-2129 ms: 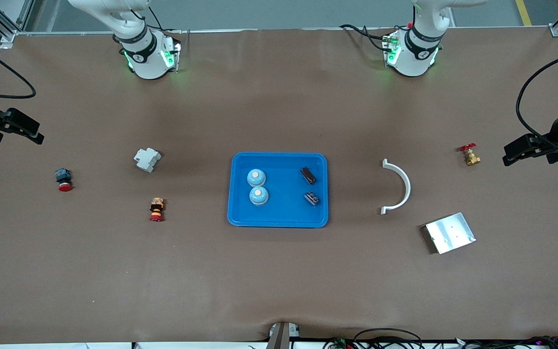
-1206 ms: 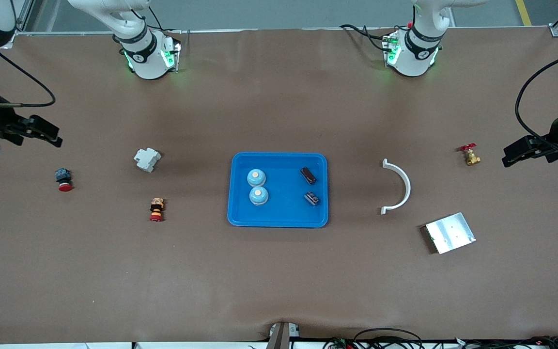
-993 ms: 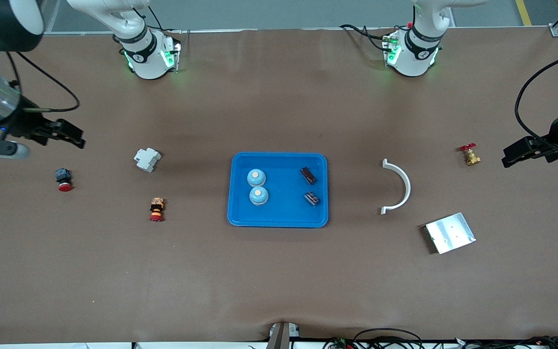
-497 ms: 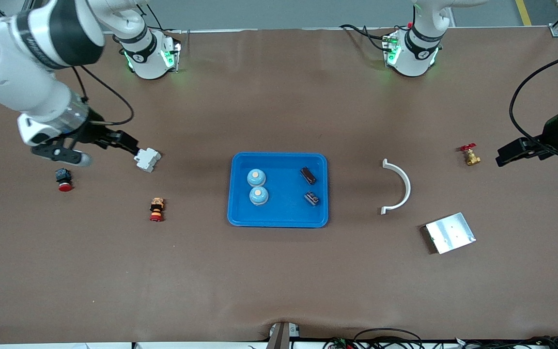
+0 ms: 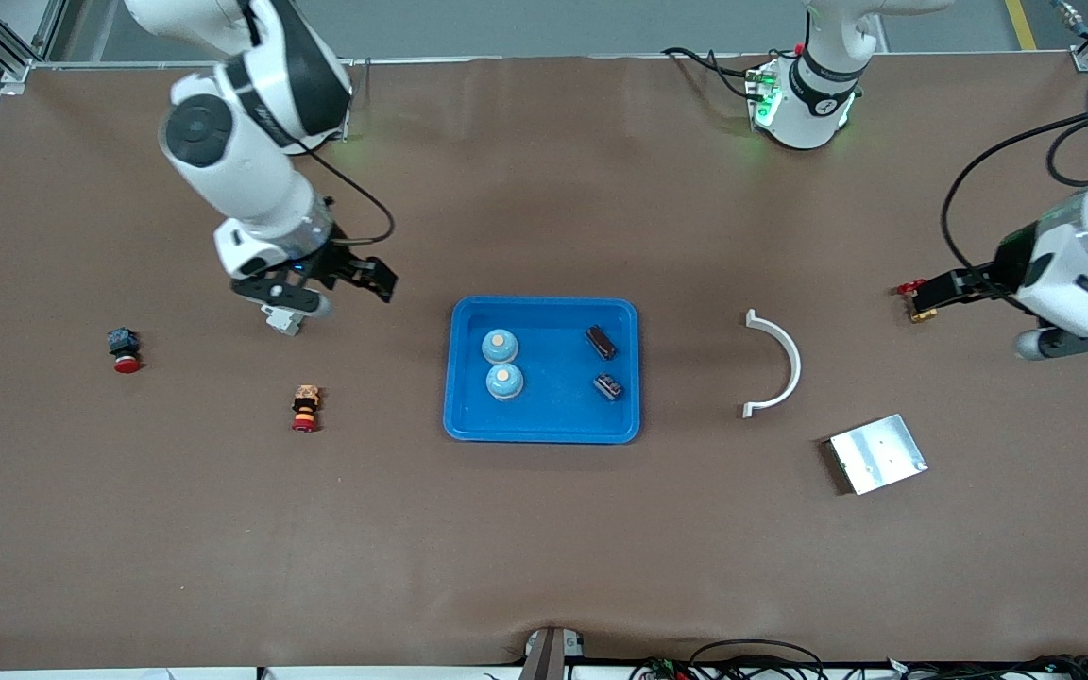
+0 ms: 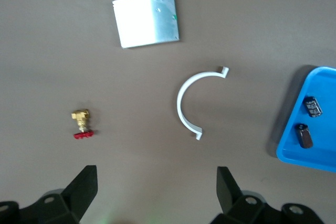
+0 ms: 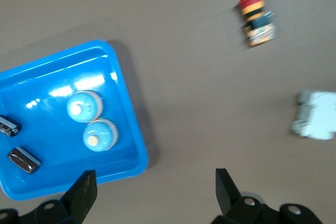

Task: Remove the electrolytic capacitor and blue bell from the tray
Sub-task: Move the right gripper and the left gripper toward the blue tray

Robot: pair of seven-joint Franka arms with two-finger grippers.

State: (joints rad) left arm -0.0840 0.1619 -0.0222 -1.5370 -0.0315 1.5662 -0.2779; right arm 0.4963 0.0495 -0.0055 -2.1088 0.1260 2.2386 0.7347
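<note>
Hands both gape empty: right hand (image 5: 376, 280) hovers mid-left beside the blue plastic tray (image 5: 544, 433); left hand (image 5: 931, 293) hangs far right over the brass valve (image 5: 922, 312).

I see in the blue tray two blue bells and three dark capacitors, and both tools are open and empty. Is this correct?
Not quite: the blue tray holds two dark capacitors, not three, as the front view shows. The two blue bells are there, and the left tool and right tool are open and empty.

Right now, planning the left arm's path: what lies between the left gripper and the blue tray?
The white curved bracket lies between left gripper and blue tray, front view.
</note>
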